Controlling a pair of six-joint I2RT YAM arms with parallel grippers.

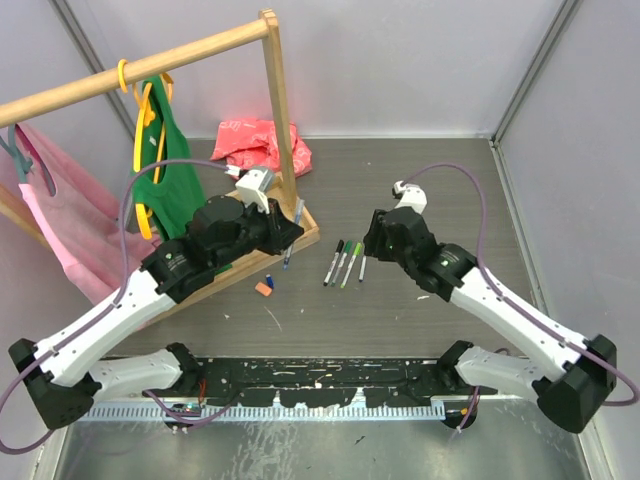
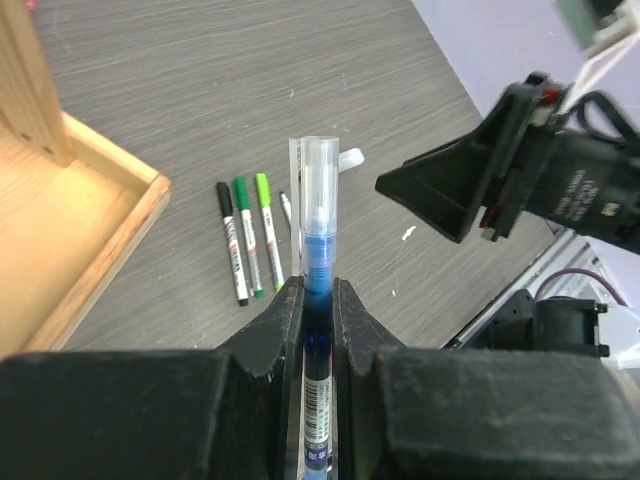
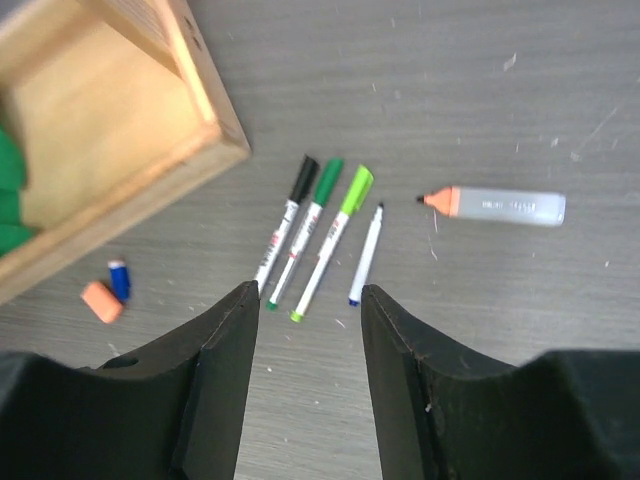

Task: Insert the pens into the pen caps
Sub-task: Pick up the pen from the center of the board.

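The left gripper (image 2: 318,287) is pinching a blue pen (image 2: 318,245), its clear end pointing away. The right gripper (image 3: 307,292) is hovering spread near four pens (image 3: 320,235) lying in a row. Only its camera is showing the whole orange-tipped marker (image 3: 495,205) beyond them. An orange cap (image 3: 100,300) and blue cap (image 3: 119,278) are lying by the wooden rack base (image 3: 120,130). The grey table (image 1: 330,310) is backing onto pale walls (image 1: 400,60).

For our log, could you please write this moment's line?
left gripper: shut on blue pen | right gripper: open | orange cap: loose

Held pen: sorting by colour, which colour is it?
Blue pen, clearest in the left wrist view.
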